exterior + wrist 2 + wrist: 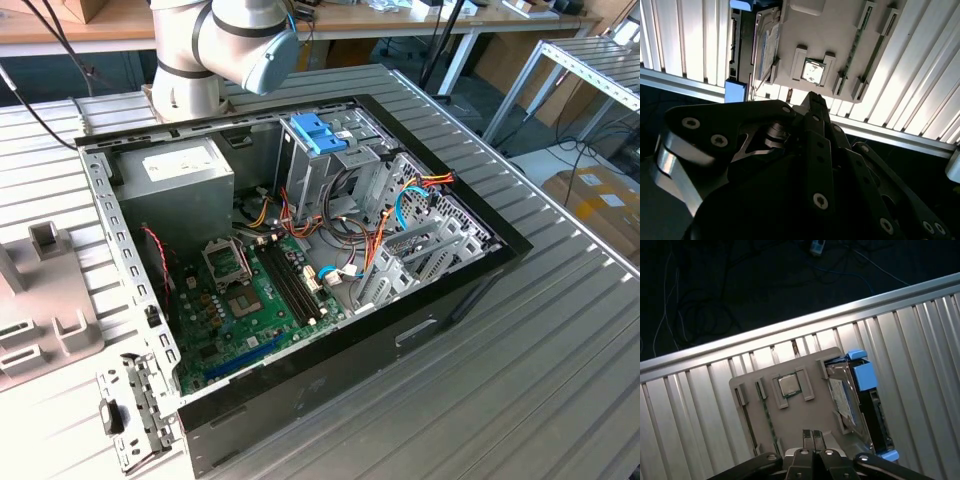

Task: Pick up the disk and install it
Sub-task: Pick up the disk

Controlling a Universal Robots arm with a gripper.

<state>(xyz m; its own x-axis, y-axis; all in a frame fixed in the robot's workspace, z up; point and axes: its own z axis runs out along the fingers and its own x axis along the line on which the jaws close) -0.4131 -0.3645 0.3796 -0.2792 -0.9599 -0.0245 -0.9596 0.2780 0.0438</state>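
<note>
The disk (861, 407) stands on edge in a slot at the side of a grey parts holder (820, 410), a dark body between bright blue rails. In the second wrist view the disk (741, 50) shows beside the same holder (835, 30). My gripper (813, 436) hovers above the holder, closer to its middle than to the disk. Its two fingertips are pressed together with nothing between them. In the second wrist view the gripper (815, 100) points at the holder's edge by the chip pocket.
An open computer case (470, 290) lies on the ribbed metal table (560, 360), with a motherboard (250, 290), cables, and a grey drive cage (300, 160) topped by a lighter blue bracket (318, 132). The holder also carries a processor chip (788, 385). The table edge (790, 327) borders dark floor.
</note>
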